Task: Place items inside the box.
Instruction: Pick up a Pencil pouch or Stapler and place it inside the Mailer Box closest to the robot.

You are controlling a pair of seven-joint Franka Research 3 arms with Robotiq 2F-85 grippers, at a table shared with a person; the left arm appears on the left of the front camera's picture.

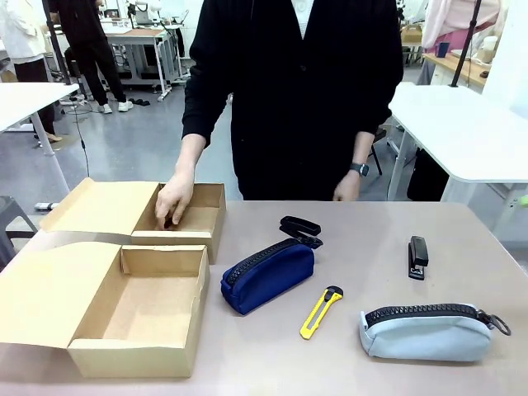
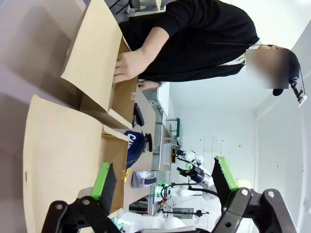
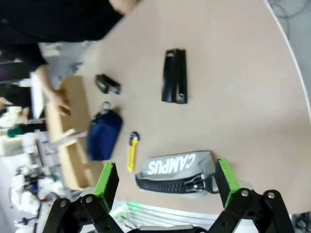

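Grey fabric zip pouch (image 3: 177,171) lay just beyond the right gripper (image 3: 165,167), whose green-padded fingers stood spread wide and empty. Its long axis ran from one finger toward the other, so a wrist turn seemed needed to grasp its narrow width. Left gripper (image 2: 164,167), also spread and empty, was near the open brown cardboard box (image 1: 136,359), well apart from the pouch.

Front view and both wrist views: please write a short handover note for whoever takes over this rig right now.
Left tool: open, empty, by the larger brown cardboard box.
Right tool: open, empty, above the grey zip pouch.
Lying on the table: that pouch, navy blue zip pouch, yellow utility knife, long black stapler-like object, small black object.
Person's hand is inside the smaller cardboard box.
Done: nothing; the larger box looks empty.
To do: all five items.
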